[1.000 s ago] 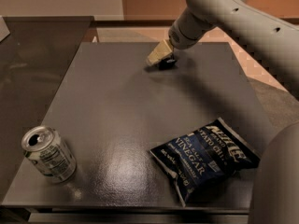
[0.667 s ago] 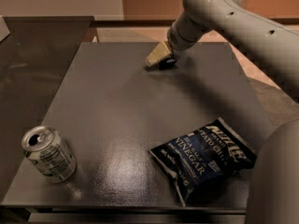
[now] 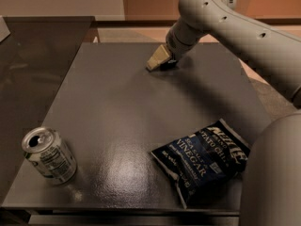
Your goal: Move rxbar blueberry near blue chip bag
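The robot's beige-tipped hand is down at the far side of the dark grey table, right at the small flat dark rxbar blueberry wrapper. Whether it has hold of the bar I cannot tell. The large crinkled blue chip bag lies well apart, near the front right corner. The bar looks light, thin and slick, so it is probably best pinched across its narrow width.

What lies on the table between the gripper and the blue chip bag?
Bare table only, in the camera view: gripper at the far side, blue chip bag near the front.
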`<state>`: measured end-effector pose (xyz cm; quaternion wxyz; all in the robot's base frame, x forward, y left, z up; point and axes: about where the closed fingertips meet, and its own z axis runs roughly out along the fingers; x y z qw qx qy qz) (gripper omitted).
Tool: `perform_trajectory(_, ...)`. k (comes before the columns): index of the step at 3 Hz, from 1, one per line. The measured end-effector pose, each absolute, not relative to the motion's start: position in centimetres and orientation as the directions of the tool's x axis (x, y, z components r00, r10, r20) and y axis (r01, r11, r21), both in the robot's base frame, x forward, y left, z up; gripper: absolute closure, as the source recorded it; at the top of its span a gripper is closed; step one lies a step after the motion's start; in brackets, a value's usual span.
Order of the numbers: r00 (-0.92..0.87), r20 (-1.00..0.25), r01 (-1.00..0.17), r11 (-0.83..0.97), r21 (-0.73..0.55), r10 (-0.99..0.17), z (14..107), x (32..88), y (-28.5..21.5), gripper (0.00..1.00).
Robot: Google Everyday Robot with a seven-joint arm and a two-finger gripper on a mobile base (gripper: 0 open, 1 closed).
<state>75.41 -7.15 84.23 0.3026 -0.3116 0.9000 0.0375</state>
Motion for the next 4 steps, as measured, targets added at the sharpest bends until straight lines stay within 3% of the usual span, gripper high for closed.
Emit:
perform_trajectory(3, -0.657, -0.524, -0.579, 0.808, -0.110, -0.542, 83.8, 75.1, -7.7, 1.00)
perform_trajectory(4, -0.645, -0.558, -0.581, 0.809, -0.086, -0.523, 84.8, 73.6, -9.2, 1.00)
